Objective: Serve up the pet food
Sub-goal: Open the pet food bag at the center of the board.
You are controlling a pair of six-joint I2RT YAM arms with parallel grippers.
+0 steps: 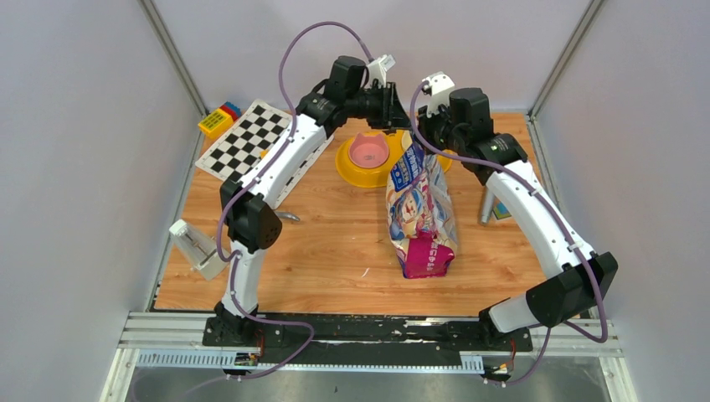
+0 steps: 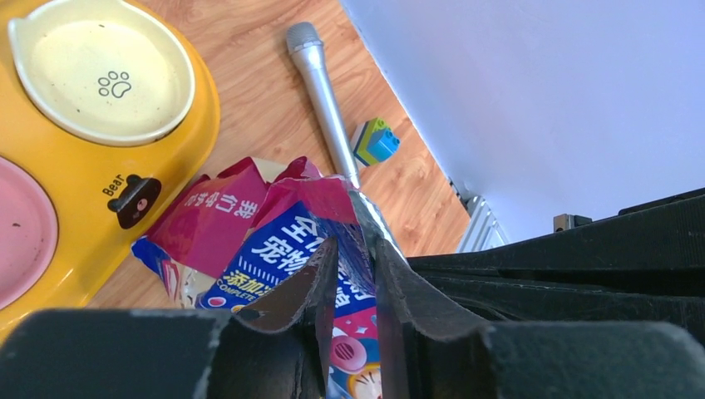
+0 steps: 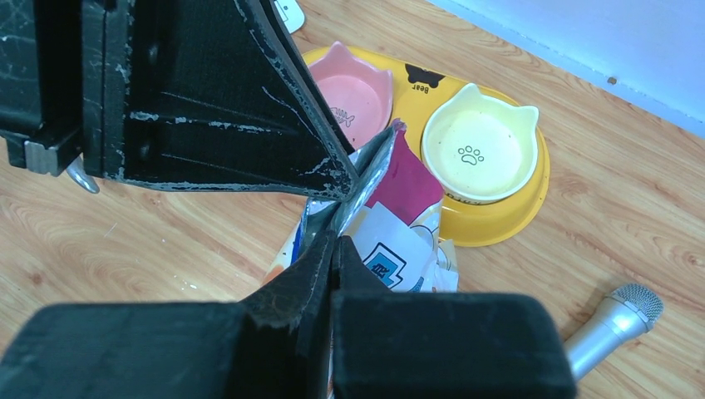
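Observation:
The pet food itself is hidden inside a glossy blue-and-pink bag (image 1: pixel 423 209) that stands upright on the wooden table, just in front of the yellow double-bowl feeder (image 1: pixel 356 172). My right gripper (image 3: pixel 337 235) is shut on the silver-lined top edge of the bag (image 3: pixel 399 233). My left gripper (image 2: pixel 356 245) reaches in from the left (image 1: pixel 393 105). Its jaws straddle the bag's torn top (image 2: pixel 274 241) with a narrow gap between them. The feeder's pink bowl (image 1: pixel 368 152) and cream paw-print bowl (image 2: pixel 104 71) hold nothing.
A silver microphone (image 2: pixel 324 100) lies right of the bag beside small toy blocks (image 2: pixel 374 141). At the back left lie a checkerboard (image 1: pixel 247 138) and a yellow block (image 1: pixel 218 120). A pale scoop (image 1: pixel 194 247) sits at the table's left edge. Grey walls stand on three sides.

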